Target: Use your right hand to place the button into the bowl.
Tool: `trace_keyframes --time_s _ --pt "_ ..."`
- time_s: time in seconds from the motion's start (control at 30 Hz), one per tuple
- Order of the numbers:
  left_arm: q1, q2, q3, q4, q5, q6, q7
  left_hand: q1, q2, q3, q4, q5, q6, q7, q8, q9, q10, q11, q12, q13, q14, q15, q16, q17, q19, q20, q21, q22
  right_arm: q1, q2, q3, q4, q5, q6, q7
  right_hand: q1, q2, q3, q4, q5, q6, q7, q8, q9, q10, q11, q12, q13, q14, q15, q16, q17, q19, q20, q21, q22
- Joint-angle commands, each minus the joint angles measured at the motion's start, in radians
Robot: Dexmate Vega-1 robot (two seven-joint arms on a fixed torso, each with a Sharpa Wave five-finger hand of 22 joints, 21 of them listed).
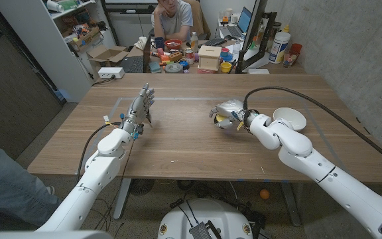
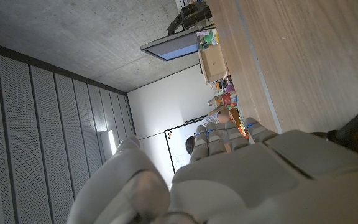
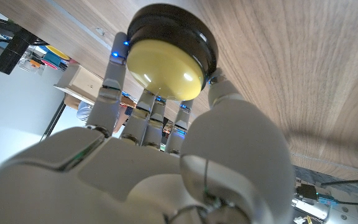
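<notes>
step: the grasp looks made; i judge the button is held and the carry to the bowl is not yet done.
right hand [image 1: 227, 114]: right of the centre of the head view, low over the table, fingers closed around the button.
button [image 3: 166, 59]: yellow dome in a black ring, held between the fingers and thumb in the right wrist view; in the head view a bit of yellow shows under the hand.
bowl [image 1: 289, 119]: white, to the right of the hand and partly behind the forearm; it looks empty.
left hand [image 1: 138, 109]: left of centre, held about level, fingers apart, holding nothing.
next move: lift, carry to the right over the rim, then release.
writing: none readable on the button or the bowl.
</notes>
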Motion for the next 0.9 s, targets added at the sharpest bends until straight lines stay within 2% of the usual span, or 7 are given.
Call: trace_keyframes --time_s 0.03,0.23,0.9 --pt "-0.004 -0.001 -0.001 0.004 -0.002 -0.007 -0.002 0.002 0.015 -0.004 0.002 -0.004 0.008 0.001 0.005 0.001 0.001 -0.007 0.009 0.002 0.003 0.005 0.004 0.002 -0.003 0.007 0.000 0.003 0.010 -0.018 0.033 -0.043 0.013 0.007 0.041 0.079 0.075 0.015 -0.010 0.007 0.011 -0.002 0.006 0.006 0.012 -0.003 0.002 0.004 0.003 -0.003 -0.002 0.003 0.108 -0.147 -0.004 0.005" --pt "-0.005 -0.003 -0.001 0.009 -0.003 -0.012 -0.003 0.003 0.016 -0.005 0.001 -0.004 0.009 0.001 0.005 0.001 0.000 -0.009 0.008 0.002 0.003 0.004 0.004 0.002 -0.003 0.008 0.000 0.003 0.013 -0.030 0.050 -0.062 0.013 0.009 0.056 0.083 0.079 0.014 -0.008 0.007 0.017 -0.001 0.008 0.012 0.050 -0.007 0.018 0.008 0.010 -0.009 -0.001 0.006 0.109 -0.149 -0.006 0.005" --pt "-0.008 -0.010 -0.001 0.029 -0.011 -0.023 -0.008 0.004 0.017 -0.008 0.001 -0.005 0.010 0.001 0.005 0.002 0.003 -0.007 0.009 0.002 0.003 0.004 0.004 0.002 -0.004 0.008 0.000 0.004 0.036 -0.044 0.099 -0.087 -0.013 -0.019 0.100 0.077 0.084 0.009 0.001 0.007 0.016 -0.001 0.008 0.022 0.053 -0.013 0.023 0.019 0.025 -0.013 0.001 0.008 0.110 -0.151 -0.009 0.006"
